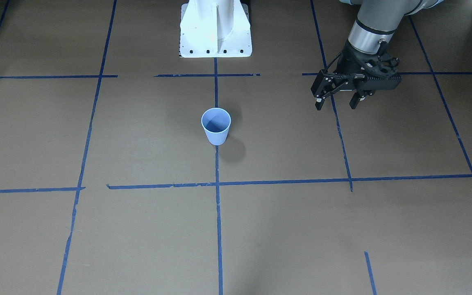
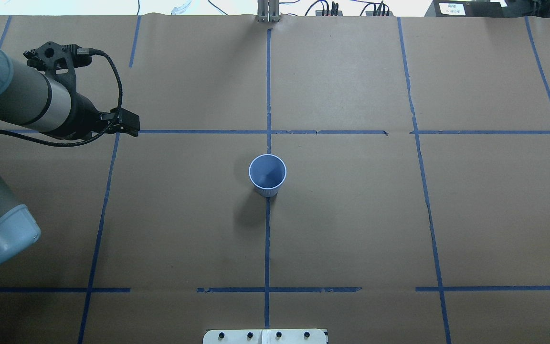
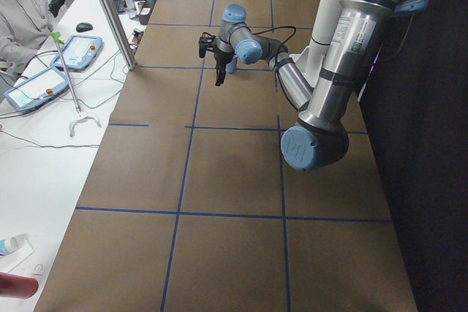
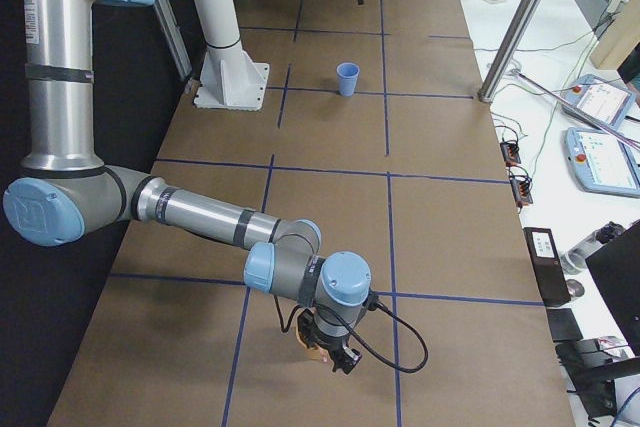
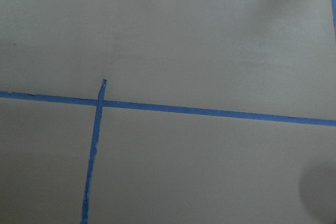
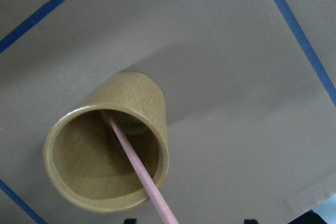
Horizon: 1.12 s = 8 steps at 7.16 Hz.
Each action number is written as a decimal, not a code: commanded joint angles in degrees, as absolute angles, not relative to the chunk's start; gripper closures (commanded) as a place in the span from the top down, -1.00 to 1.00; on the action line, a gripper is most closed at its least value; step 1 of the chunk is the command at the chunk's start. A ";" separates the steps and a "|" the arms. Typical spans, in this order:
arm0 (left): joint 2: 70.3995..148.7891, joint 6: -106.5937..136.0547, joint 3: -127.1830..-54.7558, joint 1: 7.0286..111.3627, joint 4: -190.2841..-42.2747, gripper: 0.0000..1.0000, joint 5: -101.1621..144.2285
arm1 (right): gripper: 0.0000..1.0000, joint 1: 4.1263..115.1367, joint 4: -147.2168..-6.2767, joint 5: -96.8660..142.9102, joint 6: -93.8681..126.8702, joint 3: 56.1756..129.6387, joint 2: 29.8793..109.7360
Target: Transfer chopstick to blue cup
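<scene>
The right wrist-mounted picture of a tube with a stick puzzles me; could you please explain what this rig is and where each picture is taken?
It is a robot with two arms at a brown paper-covered table marked with blue tape. Four fixed cameras watch from above, in front and either end; one camera rides on each wrist. The left gripper hangs open and empty, its camera seeing only table. A light blue ribbed cup stands upright mid-table. The right gripper hovers over a tan wooden cylindrical cup holding a pink chopstick; its fingertips appear apart, so nothing seems held.
</scene>
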<state>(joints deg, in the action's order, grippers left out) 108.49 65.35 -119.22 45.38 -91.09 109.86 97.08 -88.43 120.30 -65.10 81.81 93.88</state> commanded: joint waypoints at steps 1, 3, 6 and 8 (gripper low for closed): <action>108.54 65.48 -119.44 45.44 -91.14 0.99 109.86 | -0.11 96.68 -88.50 119.18 -65.21 81.91 94.31; 108.46 65.57 -119.53 45.44 -91.14 0.99 109.78 | -1.00 95.55 -89.11 118.65 -65.21 81.91 93.43; 108.63 67.94 -119.53 45.26 -91.14 0.99 109.78 | -1.00 96.50 -94.10 118.83 -65.74 86.71 92.99; 108.37 67.94 -119.36 45.26 -91.14 0.99 109.69 | -1.00 97.82 -102.18 118.83 -65.74 95.06 93.25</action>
